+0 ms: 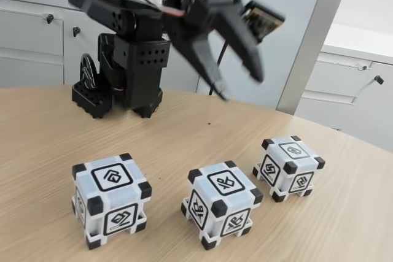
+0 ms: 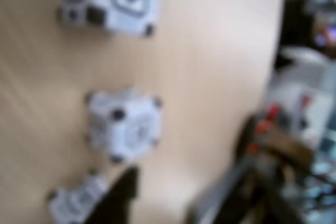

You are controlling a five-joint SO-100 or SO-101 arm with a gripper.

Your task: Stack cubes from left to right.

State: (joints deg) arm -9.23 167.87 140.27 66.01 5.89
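Overhead of the table, we saw the gripper hanging in the air with its fingers spread apart and nothing between them, blurred and well above the wood. Below it, in the fixed view, three cubes stood apart in a row that climbed toward the right: the left cube, the middle cube and the right cube, each resting on the tabletop. We found the wrist view heavily blurred; it showed the same cubes, one of them mid-frame, with a dark fingertip at the bottom edge.
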